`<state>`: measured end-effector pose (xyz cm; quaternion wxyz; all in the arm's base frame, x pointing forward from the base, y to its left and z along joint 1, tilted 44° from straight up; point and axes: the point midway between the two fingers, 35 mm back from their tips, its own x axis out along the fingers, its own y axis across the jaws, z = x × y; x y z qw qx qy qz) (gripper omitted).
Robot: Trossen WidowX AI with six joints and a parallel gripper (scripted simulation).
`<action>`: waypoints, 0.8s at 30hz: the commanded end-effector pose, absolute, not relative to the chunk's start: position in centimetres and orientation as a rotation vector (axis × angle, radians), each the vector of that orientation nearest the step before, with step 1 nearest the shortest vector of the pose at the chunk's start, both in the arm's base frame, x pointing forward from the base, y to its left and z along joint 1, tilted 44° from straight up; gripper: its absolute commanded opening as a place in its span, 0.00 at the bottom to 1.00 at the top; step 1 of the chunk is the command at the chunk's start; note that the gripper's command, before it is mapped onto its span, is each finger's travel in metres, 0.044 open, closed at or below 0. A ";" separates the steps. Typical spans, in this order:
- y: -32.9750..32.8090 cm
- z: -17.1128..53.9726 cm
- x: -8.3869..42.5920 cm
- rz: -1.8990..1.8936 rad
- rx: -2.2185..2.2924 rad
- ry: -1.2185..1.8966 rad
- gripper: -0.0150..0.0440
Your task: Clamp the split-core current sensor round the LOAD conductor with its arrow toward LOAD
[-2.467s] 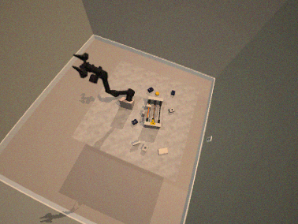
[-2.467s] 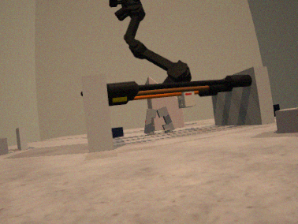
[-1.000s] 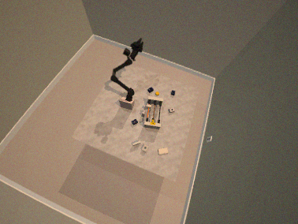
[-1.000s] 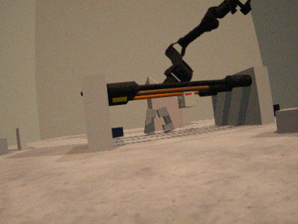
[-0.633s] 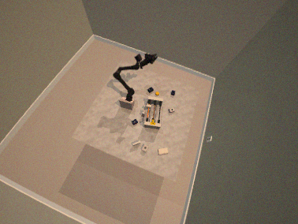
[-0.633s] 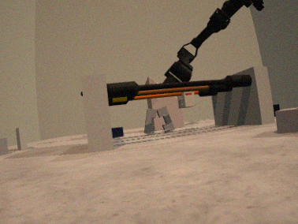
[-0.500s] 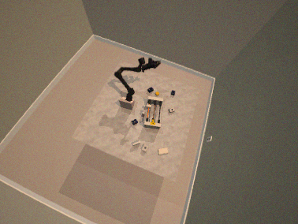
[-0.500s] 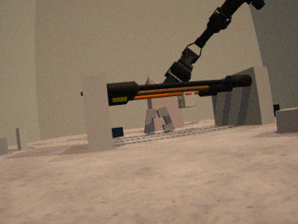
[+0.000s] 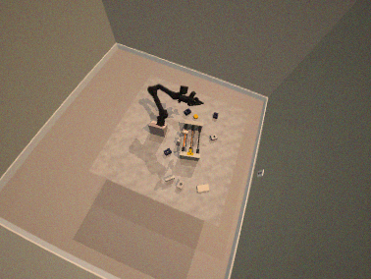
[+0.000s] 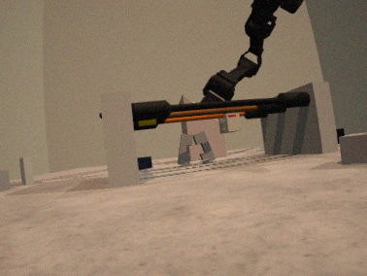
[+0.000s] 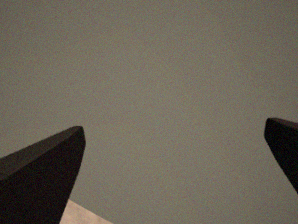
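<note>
Gripper [image 9: 201,103] [image 11: 175,131] stands wide, its two fingers well apart with nothing between them. The wrist view shows mostly wall past the tips and a pale strip of floor or table [image 11: 89,216] low between them, so the fingers seem aimed away from the work.

What looks like the sensor [image 10: 195,147] stands with its halves spread, well below the fingers and back toward the arm's base [image 9: 154,131] [image 10: 214,137], beside the wire frame [image 9: 189,157] [image 10: 119,141]. It is small from above, and I cannot make out its arrow.

Fetching the sensor looks like the step in hand; the clamping has not been done. The next move calls for turning the fingers down and bringing them over the sensor, then gripping it without closing it early or knocking it over.

In the frame, below the fingers, run orange wire [image 9: 185,141] [image 10: 209,117] and black wire [image 9: 198,141] [image 10: 194,104]. A yellow label [image 10: 147,122] sits on a black sleeve, and a pale tag [image 10: 232,122] bears a red mark. No writing or brand is readable, so I cannot tell which wire is LOAD; that needs settling before the sensor is turned.
</note>
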<state>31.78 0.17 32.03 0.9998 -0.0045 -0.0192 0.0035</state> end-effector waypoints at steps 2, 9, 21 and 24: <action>-0.7 29.4 34.0 0.008 -0.009 0.096 1.00; -3.7 20.3 38.7 0.042 0.037 0.496 1.00; -8.5 4.2 39.7 0.141 0.334 1.081 1.00; -9.3 0.7 38.8 0.170 0.470 1.202 1.00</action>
